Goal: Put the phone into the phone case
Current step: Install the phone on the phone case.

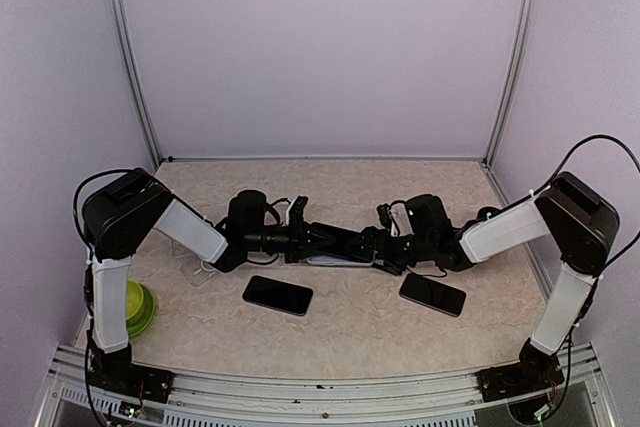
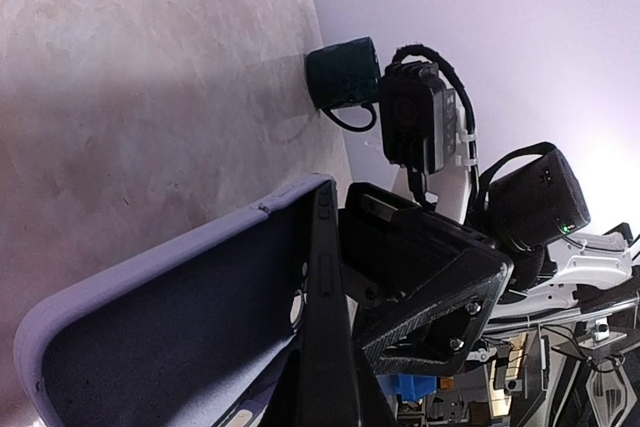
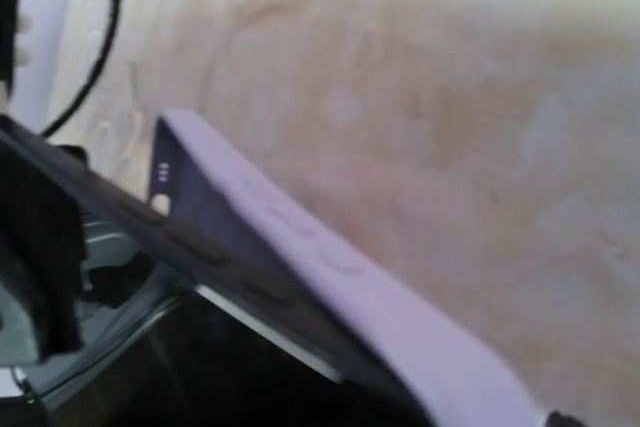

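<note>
At mid-table, between the two arms, a black phone (image 1: 335, 242) is held up off the surface, with the lavender phone case (image 1: 335, 261) just under it. My left gripper (image 1: 308, 237) is shut on the phone's left end. In the left wrist view the phone (image 2: 330, 277) stands edge-on, and the case (image 2: 180, 327) lies open against its left face, joined at the far corner. My right gripper (image 1: 380, 243) stands wide at the other end, one finger (image 2: 430, 277) beside the phone. The right wrist view, blurred, shows the case rim (image 3: 330, 257) over the phone (image 3: 200, 367); its fingers are hidden.
Two more black phones lie flat on the table, one front left (image 1: 278, 294) and one front right (image 1: 432, 294). A green bowl (image 1: 140, 307) sits by the left arm's base. Pale lilac walls and metal posts enclose the table on three sides.
</note>
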`<state>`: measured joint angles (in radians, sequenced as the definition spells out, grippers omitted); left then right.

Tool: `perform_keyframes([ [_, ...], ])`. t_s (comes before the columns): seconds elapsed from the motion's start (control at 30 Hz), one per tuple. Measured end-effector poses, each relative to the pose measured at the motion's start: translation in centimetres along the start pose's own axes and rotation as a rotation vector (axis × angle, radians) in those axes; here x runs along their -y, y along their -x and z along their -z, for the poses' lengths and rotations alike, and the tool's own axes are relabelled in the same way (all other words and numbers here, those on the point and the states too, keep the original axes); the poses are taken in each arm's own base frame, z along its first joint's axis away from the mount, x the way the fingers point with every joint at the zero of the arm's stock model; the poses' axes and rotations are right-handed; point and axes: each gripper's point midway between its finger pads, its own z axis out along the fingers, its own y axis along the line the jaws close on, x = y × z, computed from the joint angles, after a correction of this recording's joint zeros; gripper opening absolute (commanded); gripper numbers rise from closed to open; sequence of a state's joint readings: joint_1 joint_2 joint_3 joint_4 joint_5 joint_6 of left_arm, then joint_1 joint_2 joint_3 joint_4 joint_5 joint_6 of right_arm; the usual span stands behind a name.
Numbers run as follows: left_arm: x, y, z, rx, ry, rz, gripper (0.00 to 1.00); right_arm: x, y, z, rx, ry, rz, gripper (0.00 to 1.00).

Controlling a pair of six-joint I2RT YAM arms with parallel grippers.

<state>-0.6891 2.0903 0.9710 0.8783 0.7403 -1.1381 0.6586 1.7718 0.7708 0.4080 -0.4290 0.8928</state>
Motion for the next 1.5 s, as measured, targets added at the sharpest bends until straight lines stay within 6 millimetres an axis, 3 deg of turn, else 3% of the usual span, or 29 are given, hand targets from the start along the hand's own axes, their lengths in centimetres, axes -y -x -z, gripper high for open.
perform_keyframes([
  [0.67,1.4,-1.4,-0.7,-0.044,-0.043,-0.012,0.0,-3.7,-0.3,0.7,-0.018,0.215,-0.001,0.88],
  [1.23,2.2,-1.6,-0.7,-0.063,-0.077,-0.033,0.0,-3.6,-0.6,1.5,-0.019,0.258,-0.035,0.49],
  [1.37,2.4,-1.6,-0.6,-0.068,-0.088,-0.039,0.0,-3.7,-0.6,1.7,-0.016,0.277,-0.042,0.42],
  [1.5,2.8,-1.5,-0.5,-0.071,-0.106,-0.051,0.0,-4.2,-0.4,2.1,-0.011,0.308,-0.045,0.4],
])
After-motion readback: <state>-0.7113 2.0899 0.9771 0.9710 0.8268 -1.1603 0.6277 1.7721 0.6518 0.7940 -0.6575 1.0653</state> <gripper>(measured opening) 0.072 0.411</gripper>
